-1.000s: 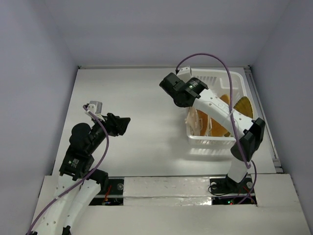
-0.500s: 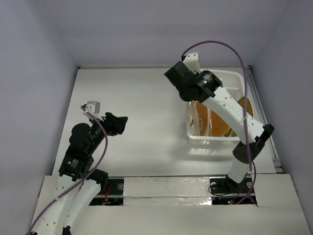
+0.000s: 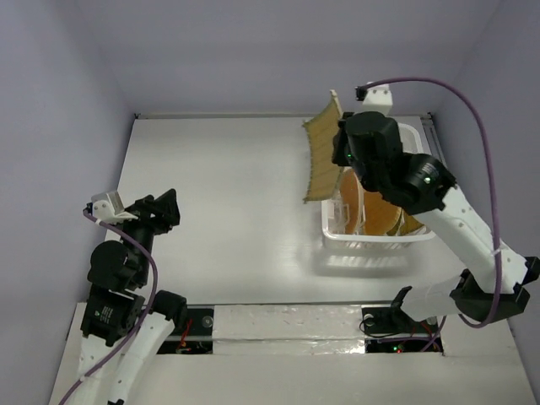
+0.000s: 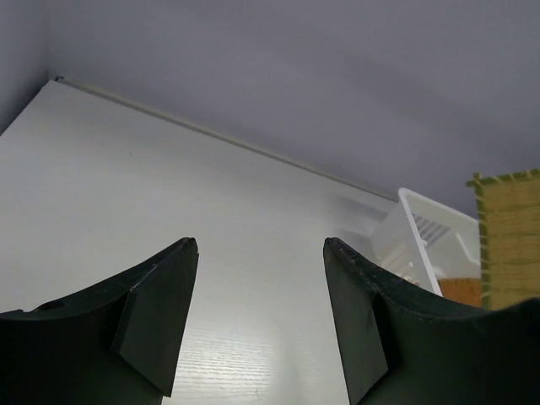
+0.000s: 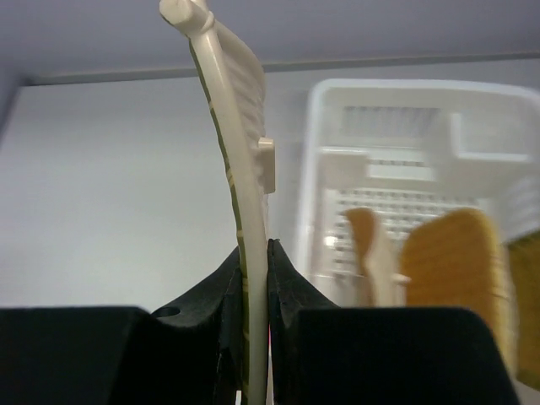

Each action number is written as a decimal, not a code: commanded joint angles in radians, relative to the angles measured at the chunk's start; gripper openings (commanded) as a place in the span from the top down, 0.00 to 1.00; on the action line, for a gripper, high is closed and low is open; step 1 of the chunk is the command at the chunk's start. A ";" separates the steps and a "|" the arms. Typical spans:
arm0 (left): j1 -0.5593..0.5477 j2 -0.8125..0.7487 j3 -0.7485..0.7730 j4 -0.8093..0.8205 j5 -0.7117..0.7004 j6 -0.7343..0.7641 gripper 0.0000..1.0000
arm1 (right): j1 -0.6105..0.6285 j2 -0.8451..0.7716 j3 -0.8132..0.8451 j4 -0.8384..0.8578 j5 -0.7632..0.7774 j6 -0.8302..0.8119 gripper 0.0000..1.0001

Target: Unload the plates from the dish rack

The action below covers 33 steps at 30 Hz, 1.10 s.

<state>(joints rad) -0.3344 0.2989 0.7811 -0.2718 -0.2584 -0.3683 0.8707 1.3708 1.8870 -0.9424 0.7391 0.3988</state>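
My right gripper [image 3: 337, 150] is shut on a square tan woven plate [image 3: 320, 158] and holds it on edge in the air, above the left rim of the white dish rack [image 3: 413, 135]. In the right wrist view the plate [image 5: 234, 160] stands edge-on between my closed fingers, with the rack [image 5: 396, 169] behind it. Other tan-orange plates [image 3: 371, 211] stand upright in the rack; they also show in the right wrist view [image 5: 451, 270]. My left gripper [image 3: 164, 207] is open and empty over the left of the table, far from the rack. The left wrist view shows its spread fingers [image 4: 160, 312] and, at far right, the lifted plate [image 4: 510, 236].
The white table [image 3: 228, 194] has grey walls on the far, left and right sides. The rack sits at the far right of the table, close to the right wall. The right arm's purple cable [image 3: 472, 118] loops above the rack.
My right gripper has risen out of the rack with the square plate in it, moving up. My left arm has drawn back to the left and nearer its base.
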 commanded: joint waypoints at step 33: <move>-0.014 -0.001 -0.042 0.033 -0.013 0.011 0.42 | 0.008 0.605 -0.446 0.903 -0.414 0.408 0.70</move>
<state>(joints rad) -0.3412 0.2859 0.7456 -0.2810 -0.2844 -0.3676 0.8764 1.9606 1.4715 -0.0174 0.2539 0.8253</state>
